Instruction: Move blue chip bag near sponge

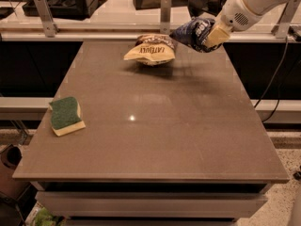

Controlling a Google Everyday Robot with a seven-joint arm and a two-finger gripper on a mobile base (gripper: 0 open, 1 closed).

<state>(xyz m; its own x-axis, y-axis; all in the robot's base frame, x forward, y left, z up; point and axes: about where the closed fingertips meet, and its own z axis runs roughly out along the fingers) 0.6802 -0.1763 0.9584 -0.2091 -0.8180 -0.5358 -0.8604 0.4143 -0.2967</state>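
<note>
The blue chip bag (194, 32) is crumpled dark-blue foil with white lettering. My gripper (212, 36) is shut on it and holds it in the air above the table's far right part. The white arm comes in from the upper right. The sponge (66, 115), green on top with a pale yellow base, lies flat near the table's left edge, far from the bag.
A yellow-and-brown chip bag (150, 51) lies at the far middle of the brown table (155, 145), just left of the held bag. Metal rail posts (165, 6) stand behind the far edge. A cable (277, 79) hangs at the right.
</note>
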